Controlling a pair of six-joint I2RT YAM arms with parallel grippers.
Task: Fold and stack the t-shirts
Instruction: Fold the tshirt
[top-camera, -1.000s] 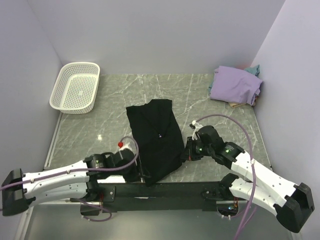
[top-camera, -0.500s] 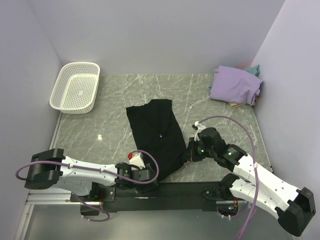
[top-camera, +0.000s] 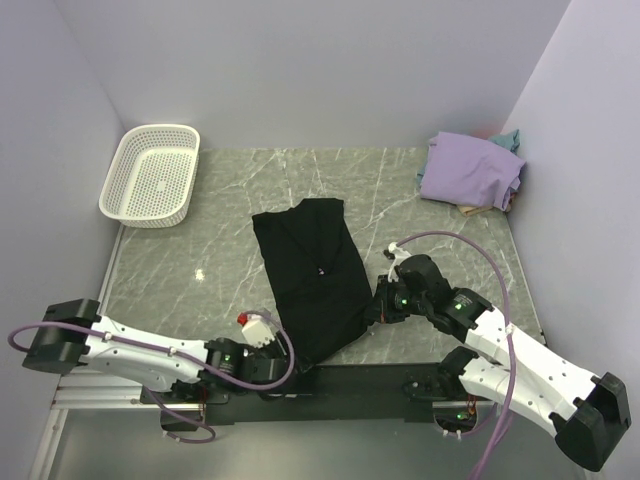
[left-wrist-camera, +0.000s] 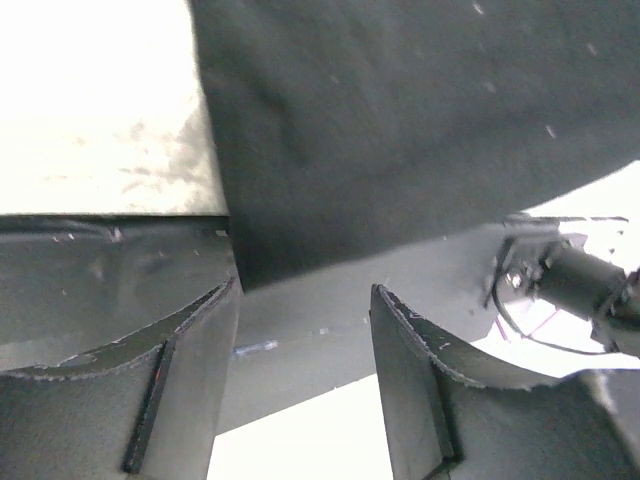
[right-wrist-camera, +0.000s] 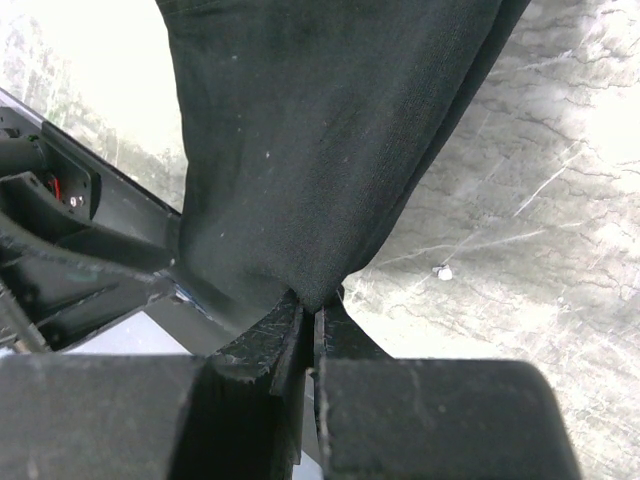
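The black t-shirt lies folded lengthwise in the middle of the table, its near end hanging over the front edge. My right gripper is shut on the shirt's right edge, cloth pinched between the fingers. My left gripper is open and empty at the table's front edge, just below the shirt's near corner; its fingers hold nothing. The lavender t-shirt lies bunched at the back right, with a bit of the teal t-shirt showing behind it.
A white perforated basket stands at the back left. The black mounting rail runs along the table's front edge. Walls close in on three sides.
My left arm dipped slightly at the front edge, and the gripper now sits under the shirt's near corner. My right gripper stays shut on the shirt's edge.
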